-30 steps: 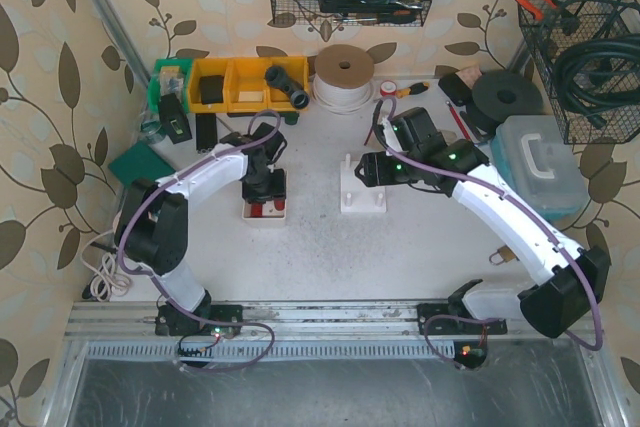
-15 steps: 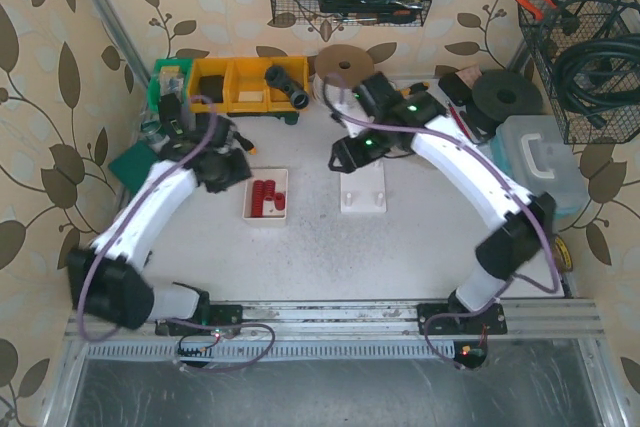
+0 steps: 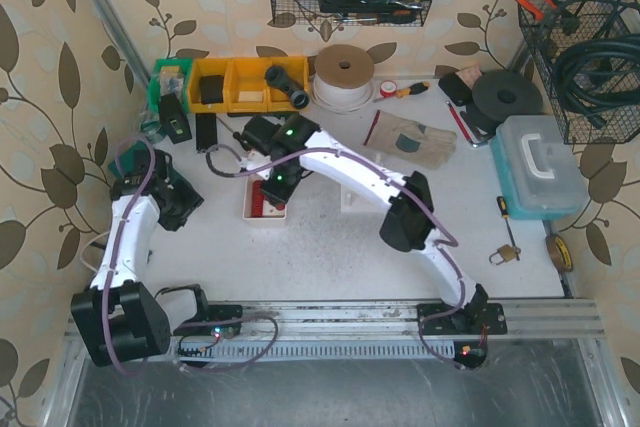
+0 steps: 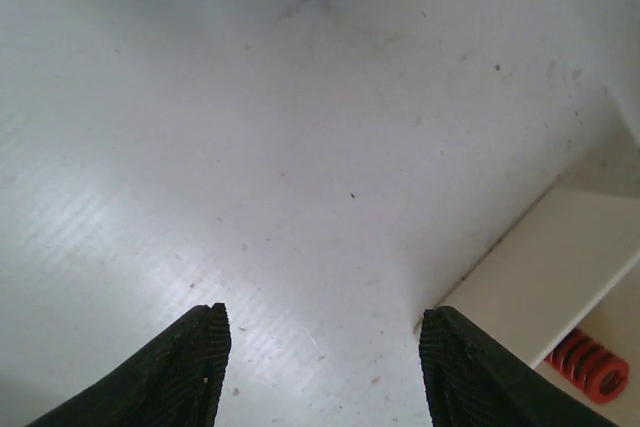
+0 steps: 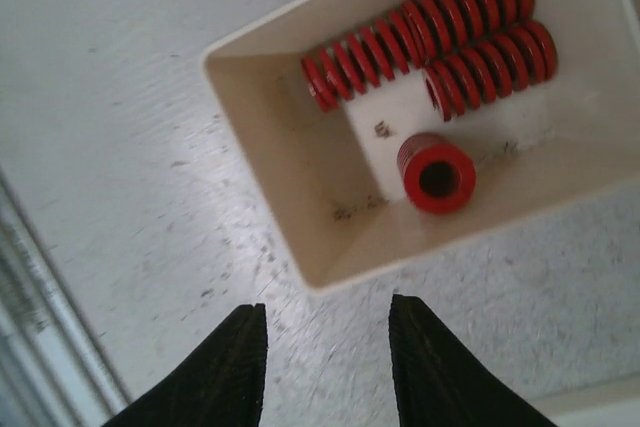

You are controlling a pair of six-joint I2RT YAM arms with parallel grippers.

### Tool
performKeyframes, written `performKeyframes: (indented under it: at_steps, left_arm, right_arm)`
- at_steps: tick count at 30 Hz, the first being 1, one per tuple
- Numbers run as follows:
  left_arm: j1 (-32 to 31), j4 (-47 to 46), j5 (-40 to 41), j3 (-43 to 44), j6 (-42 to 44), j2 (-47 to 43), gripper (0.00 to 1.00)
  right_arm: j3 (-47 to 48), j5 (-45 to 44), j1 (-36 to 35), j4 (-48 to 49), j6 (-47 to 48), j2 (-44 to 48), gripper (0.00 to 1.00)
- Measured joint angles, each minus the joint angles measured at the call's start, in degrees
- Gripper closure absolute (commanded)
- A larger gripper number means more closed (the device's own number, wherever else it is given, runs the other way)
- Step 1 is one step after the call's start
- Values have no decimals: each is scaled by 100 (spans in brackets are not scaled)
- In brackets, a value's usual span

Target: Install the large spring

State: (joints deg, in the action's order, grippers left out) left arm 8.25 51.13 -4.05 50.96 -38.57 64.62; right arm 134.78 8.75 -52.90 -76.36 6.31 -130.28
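A white tray [image 5: 290,137] holds three red springs: a long one and a short one lying side by side [image 5: 415,32] and a short one [image 5: 436,174] standing on end. My right gripper [image 5: 328,352] is open and empty, hovering just off the tray's near corner. In the top view the right arm reaches across to the left, its gripper [image 3: 275,182] over the tray [image 3: 262,211]. My left gripper [image 4: 325,347] is open and empty above bare table, left of the tray's corner [image 4: 560,277]. One red spring [image 4: 590,369] shows there. The white peg fixture [image 3: 352,203] is mostly hidden under the right arm.
A green mat [image 3: 138,162] lies left of the left gripper [image 3: 183,199]. Yellow bins [image 3: 235,85], a tape roll [image 3: 345,75], gloves [image 3: 415,137] and a blue case [image 3: 540,167] stand along the back and right. A padlock [image 3: 503,253] lies at the front right.
The right arm has swung left from the peg fixture to over the tray. The left arm has drawn back from the tray to the left side of the table.
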Motion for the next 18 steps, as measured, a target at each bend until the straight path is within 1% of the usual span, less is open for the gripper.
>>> performKeyframes:
  at_steps: [2,5,7,10,15,18]
  left_arm:
    - [7,-87,-249,-101,61,-4,43]
    - [4,-557,-793,-192,103,9,44]
    - [4,-905,-1198,-284,105,111,48]
    - [4,-1377,-1714,-433,136,555,52]
    - [4,-1808,-2065,-608,166,1451,56]
    - [4,-2015,-2240,-616,188,1829,56]
  right_arm:
    - [223,-227,-76,13,94,-339,61]
    - [404,-481,-109,35,238,-686,60]
    - [470,-588,-105,52,313,-815,60]
    - [494,-671,-92,94,413,-890,60]
    - [516,-752,-94,179,549,-931,58]
    - [531,-782,-96,254,627,-957,57]
